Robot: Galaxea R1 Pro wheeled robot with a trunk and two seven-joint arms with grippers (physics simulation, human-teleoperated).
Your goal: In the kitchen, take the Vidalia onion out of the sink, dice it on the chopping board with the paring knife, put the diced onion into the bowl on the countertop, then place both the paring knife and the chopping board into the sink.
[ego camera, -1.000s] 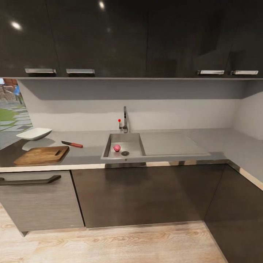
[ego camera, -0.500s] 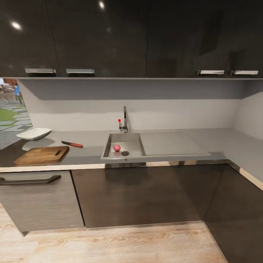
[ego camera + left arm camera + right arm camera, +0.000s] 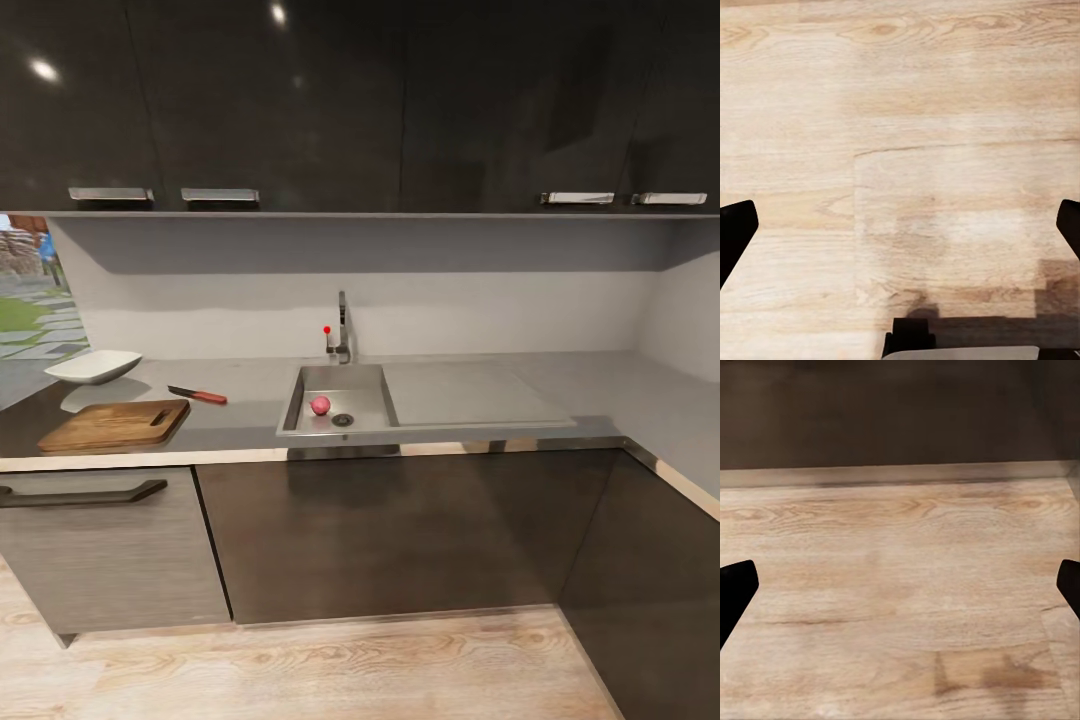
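The small reddish Vidalia onion (image 3: 320, 405) lies in the grey sink (image 3: 348, 379), beside the round drain. Left of the sink on the countertop (image 3: 600, 395) the red-handled paring knife (image 3: 197, 395) lies flat. The brown chopping board (image 3: 115, 424) rests nearer the front edge, and the white bowl (image 3: 93, 366) stands behind it. My left gripper (image 3: 900, 229) is open over the wooden floor, holding nothing. Over floor close to a dark cabinet base, my right gripper (image 3: 900, 589) is open too, with nothing between its fingers.
A chrome faucet (image 3: 342, 330) with a red knob rises behind the basin, and a flat drainboard (image 3: 470, 392) lies to its right. Dark wall cabinets (image 3: 350, 100) hang above. The worktop turns a corner at the right. Base cabinets (image 3: 400, 530) stand on light wood flooring.
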